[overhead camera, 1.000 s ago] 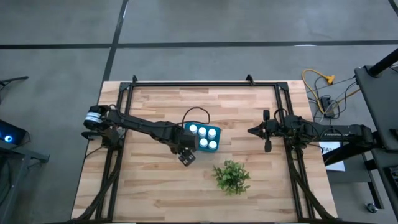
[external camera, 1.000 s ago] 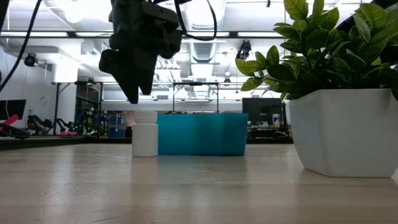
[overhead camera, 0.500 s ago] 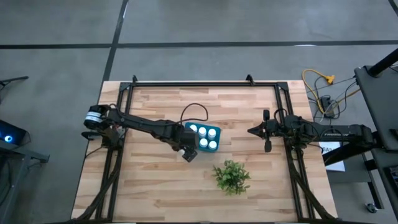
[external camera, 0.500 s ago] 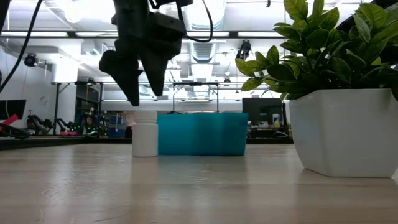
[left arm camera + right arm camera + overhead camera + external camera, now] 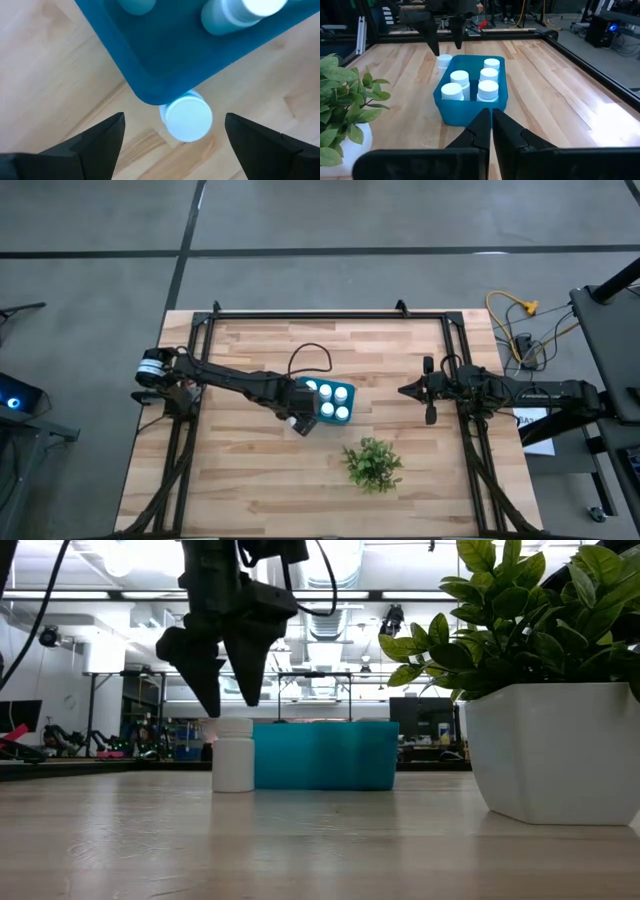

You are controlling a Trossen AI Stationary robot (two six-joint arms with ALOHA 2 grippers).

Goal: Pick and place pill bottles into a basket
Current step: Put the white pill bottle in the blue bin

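A white pill bottle (image 5: 186, 118) stands upright on its base on the wooden table, right by a near corner of the teal basket (image 5: 200, 55). I cannot tell whether the two touch. My left gripper (image 5: 231, 707) hangs open just above it, pointing down, with one finger to each side of the cap (image 5: 233, 724) and clear of it. Several more capped bottles (image 5: 488, 89) stand upright inside the basket (image 5: 472, 107). My right gripper (image 5: 490, 125) waits shut at the table's right side, well away from the basket.
A green plant in a white pot (image 5: 372, 464) stands near the table's front, to the right of the basket (image 5: 326, 402). It fills the right side of the low view (image 5: 545, 750). A black rail frame (image 5: 330, 313) borders the table.
My left gripper has opened wide: its fingers, close together a second ago, now stand apart over the loose bottle's cap. The bottle and the basket have stayed where they were.
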